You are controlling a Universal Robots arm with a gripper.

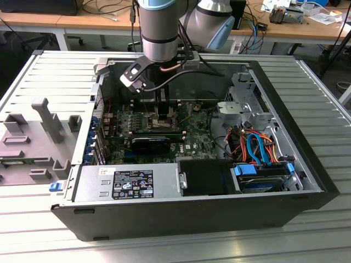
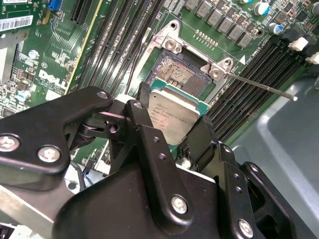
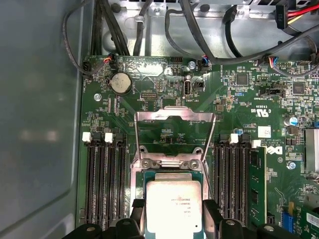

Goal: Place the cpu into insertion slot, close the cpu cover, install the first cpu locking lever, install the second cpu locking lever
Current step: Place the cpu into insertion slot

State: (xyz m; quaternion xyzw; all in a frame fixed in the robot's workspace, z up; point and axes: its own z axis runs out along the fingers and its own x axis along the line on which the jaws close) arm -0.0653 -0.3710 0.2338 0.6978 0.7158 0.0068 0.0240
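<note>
Into the open computer case (image 1: 192, 211) the arm (image 1: 160, 33) is reaching straight down, its wrist hanging upright over the green motherboard (image 3: 239, 102). The gripper (image 2: 172, 119) is clamping the chip (image 2: 174, 112) by two opposite edges, holding it just over the socket (image 2: 179, 74). The cover (image 3: 174, 114) is lying swung open beside that socket.

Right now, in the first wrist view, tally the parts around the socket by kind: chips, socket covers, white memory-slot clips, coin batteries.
cpu: 1, held between the fingers of the gripper
cpu cover: 1, swung open
white memory-slot clips: 4
coin battery: 1
Total: 7
</note>
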